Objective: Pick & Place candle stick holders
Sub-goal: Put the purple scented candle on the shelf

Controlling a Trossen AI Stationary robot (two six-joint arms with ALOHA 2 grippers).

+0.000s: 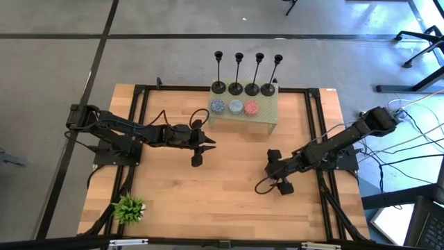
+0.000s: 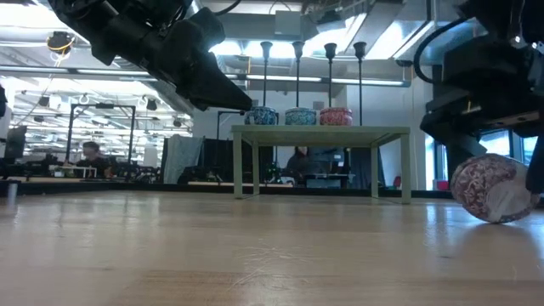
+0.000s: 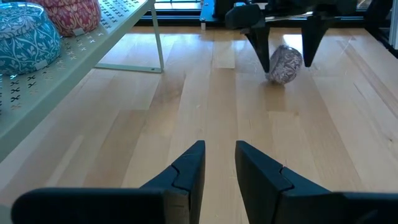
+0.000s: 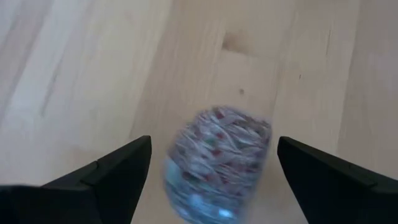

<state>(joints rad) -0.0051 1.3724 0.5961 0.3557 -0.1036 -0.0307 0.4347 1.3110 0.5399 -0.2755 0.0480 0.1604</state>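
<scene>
We see the pale wooden counter [image 1: 229, 180] at frame centre; four candle stick holders [image 1: 248, 73] stand in a row on the green shelf [image 1: 267, 118], upper middle; our left hand [image 1: 198, 149] is narrowly parted, empty; our right hand [image 4: 208, 162] spreads wide around a patterned jar [image 4: 217, 162]; an office with seated people lies behind.

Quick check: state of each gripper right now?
Left gripper: fingers slightly apart, holding nothing, hovering over the table.
Right gripper: open wide around a small patterned jar lying on the table, not gripping it.
</scene>
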